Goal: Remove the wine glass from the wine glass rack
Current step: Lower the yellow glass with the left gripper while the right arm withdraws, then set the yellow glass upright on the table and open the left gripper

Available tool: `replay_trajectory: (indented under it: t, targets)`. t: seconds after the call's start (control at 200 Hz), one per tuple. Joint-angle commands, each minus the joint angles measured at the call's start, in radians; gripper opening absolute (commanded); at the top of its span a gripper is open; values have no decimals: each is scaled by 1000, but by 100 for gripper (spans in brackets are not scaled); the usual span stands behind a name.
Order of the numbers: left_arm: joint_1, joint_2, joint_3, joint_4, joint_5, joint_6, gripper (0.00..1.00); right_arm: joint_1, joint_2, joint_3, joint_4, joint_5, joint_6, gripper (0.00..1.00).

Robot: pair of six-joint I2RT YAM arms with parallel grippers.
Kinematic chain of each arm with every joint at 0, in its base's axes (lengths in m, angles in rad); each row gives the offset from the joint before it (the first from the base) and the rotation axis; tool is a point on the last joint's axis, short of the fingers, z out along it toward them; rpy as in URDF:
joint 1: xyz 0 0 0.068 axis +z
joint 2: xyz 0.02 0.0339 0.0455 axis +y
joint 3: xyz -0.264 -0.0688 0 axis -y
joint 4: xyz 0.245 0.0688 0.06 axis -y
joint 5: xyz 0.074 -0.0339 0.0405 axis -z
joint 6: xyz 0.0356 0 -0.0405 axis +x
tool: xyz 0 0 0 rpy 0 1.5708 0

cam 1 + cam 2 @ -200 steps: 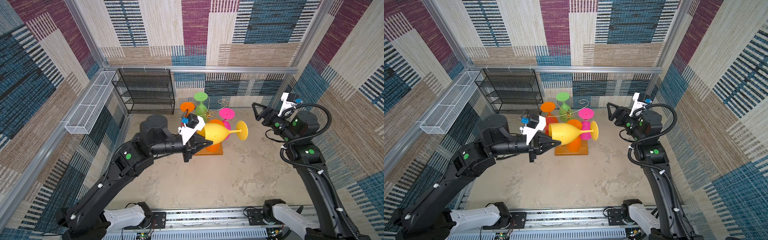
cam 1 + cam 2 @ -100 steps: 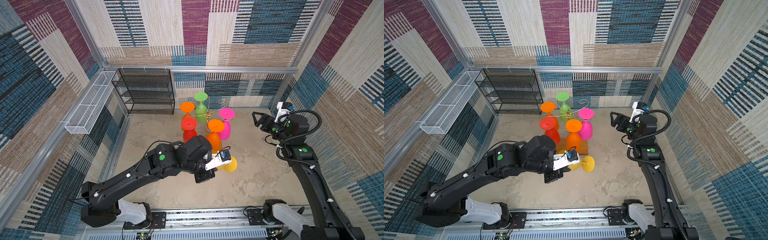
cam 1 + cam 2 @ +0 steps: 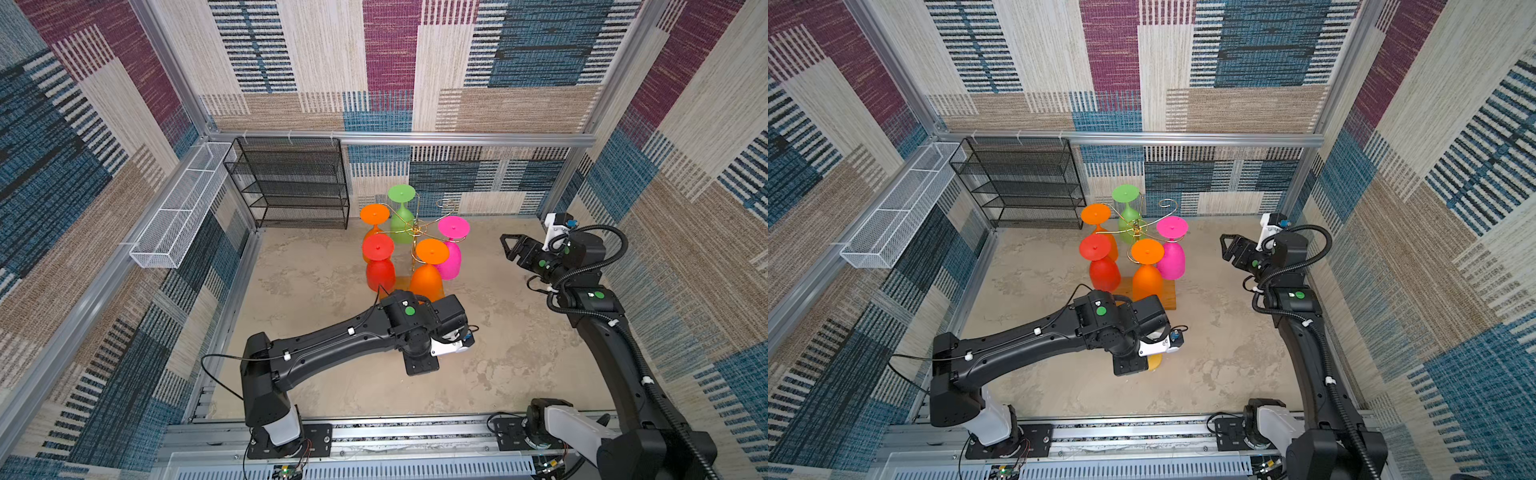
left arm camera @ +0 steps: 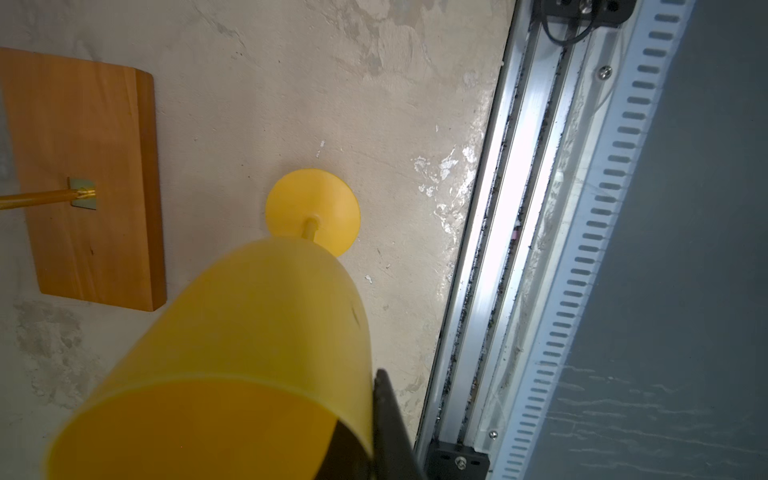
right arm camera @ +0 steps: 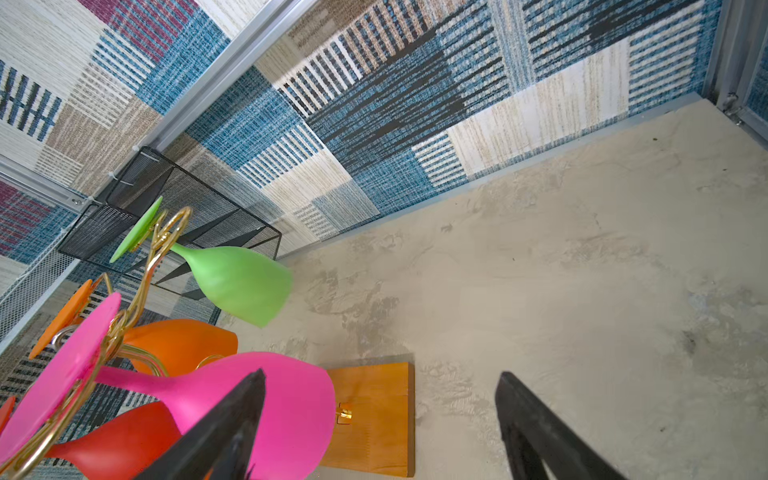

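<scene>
Top views: yellow wine glass (image 3: 1154,362) is off the wine glass rack (image 3: 1136,227), on its near side, mostly hidden under your L arm (image 3: 1025,345). R pincer (image 3: 508,247) hangs wide & empty, right of rack.

L wrist: L pincer (image 4: 368,411) clamps the bowl rim. Long axis runs pincer→foot, foot down at the table (image 4: 291,104), contact unclear.

R wrist: nothing betw. jaws.

L arm's nearer, so the release looks like L's job.

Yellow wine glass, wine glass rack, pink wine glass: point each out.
yellow wine glass (image 4: 257,324), left wrist view, side of bowl.
wine glass rack (image 4: 83,124), left wrist view, wooden base.
pink wine glass (image 3: 453,264), a top view, bowl.
</scene>
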Motion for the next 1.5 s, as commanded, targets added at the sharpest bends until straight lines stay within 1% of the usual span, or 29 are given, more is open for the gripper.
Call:
replay_trajectory:
  t: [0.0, 0.346, 0.491, 0.726, 0.931, 1.052, 1.177, 1.312, 1.412, 1.492]
  targets:
    - [2, 44, 15, -39, -5, 33, 0, -3, -5, -6, 24, -8, -17, 87]
    - [3, 170, 122, -135, -31, 54, 0, -12, -21, -17, 21, -3, -28, 87]
    - [4, 189, 140, -153, -41, 57, 0, -14, -19, -20, 24, -9, -28, 87]
    - [10, 208, 177, -174, -42, 60, 18, -15, -14, -24, 33, -24, -25, 87]
    - [15, 225, 208, -184, -68, 54, 31, -15, -14, -42, 49, -45, -13, 87]
    - [16, 219, 241, -199, -104, 43, 40, -15, -17, -52, 57, -60, -13, 87]
    - [15, 197, 277, -211, -149, 34, 45, -15, -24, -57, 66, -70, -9, 87]
    - [13, 154, 323, -248, -184, 16, 47, -17, -30, -52, 64, -88, -2, 87]
    - [11, 90, 331, -248, -186, 6, 48, -17, -43, -46, 74, -124, 20, 87]
    - [9, 33, 329, -249, -185, -16, 48, -16, -53, -45, 96, -178, 51, 87]
